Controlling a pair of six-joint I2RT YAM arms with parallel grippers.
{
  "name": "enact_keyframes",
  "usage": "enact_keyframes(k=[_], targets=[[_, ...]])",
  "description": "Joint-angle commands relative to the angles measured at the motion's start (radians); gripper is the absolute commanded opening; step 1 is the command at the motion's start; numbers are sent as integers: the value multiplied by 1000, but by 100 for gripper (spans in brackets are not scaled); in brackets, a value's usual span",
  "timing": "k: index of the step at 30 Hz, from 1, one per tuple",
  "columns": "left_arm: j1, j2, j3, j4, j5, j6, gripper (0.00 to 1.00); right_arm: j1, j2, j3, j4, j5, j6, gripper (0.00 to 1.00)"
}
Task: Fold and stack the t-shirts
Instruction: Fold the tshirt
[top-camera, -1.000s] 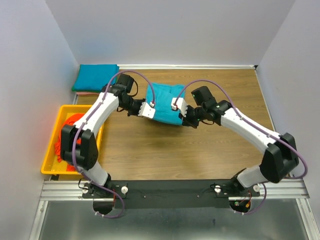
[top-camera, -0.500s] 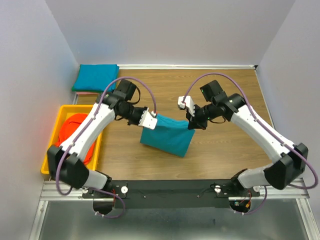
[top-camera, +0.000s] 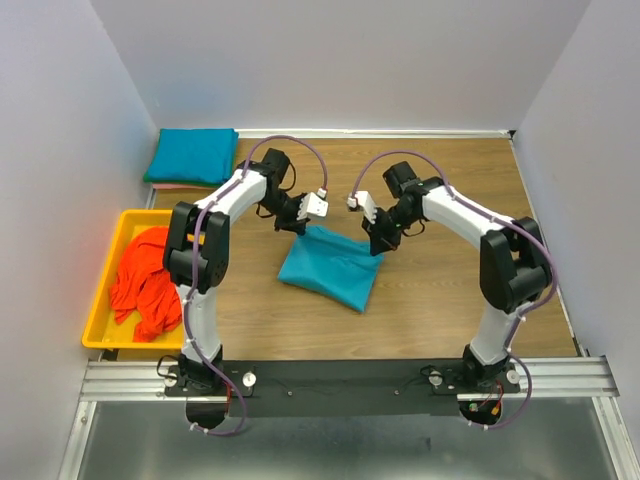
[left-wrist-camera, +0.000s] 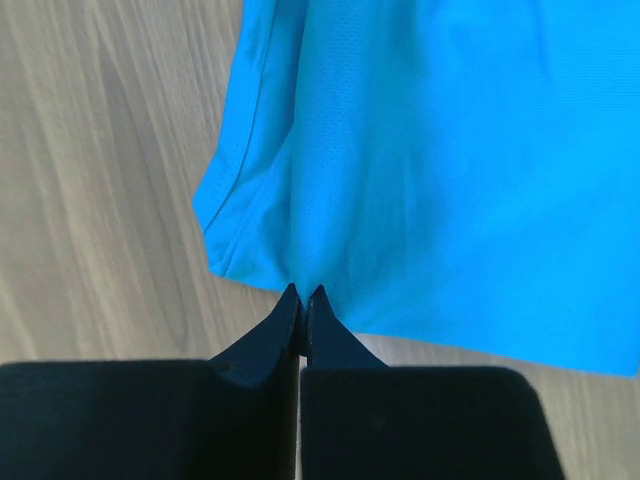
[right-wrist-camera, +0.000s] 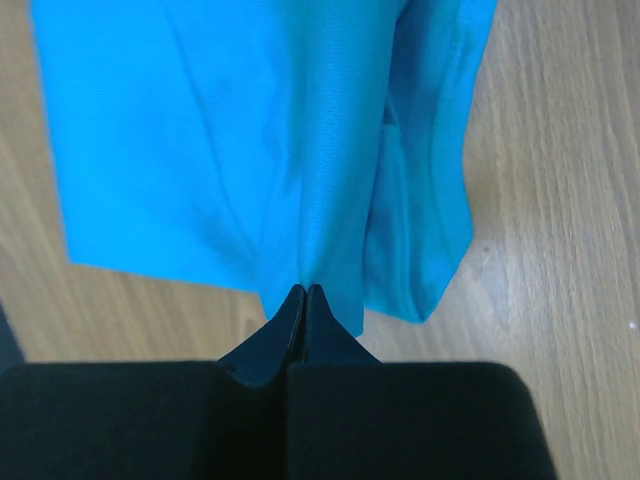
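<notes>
An orange-red t-shirt (top-camera: 140, 285) is lying crumpled in the yellow tray (top-camera: 95, 332) at the near left. On the middle of the table (top-camera: 450, 300) a teal t-shirt (top-camera: 330, 268) is lying partly folded. The left gripper (left-wrist-camera: 303, 295) and right gripper (right-wrist-camera: 303, 292) are each pinching its far edge, though how much cloth sits between the tips is hidden. A folded teal t-shirt (top-camera: 192, 155) is resting in the far left corner, with something pinkish under it that is hard to make out.
</notes>
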Motion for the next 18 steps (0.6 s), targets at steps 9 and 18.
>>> enact_keyframes(k=[9,18], targets=[[10,3,-160,74,41,-92,8,-14,125,-62,138,6,65,1],[-7,-200,-254,0,88,-92,33,-16,-65,-115,84,-72,181,42]])
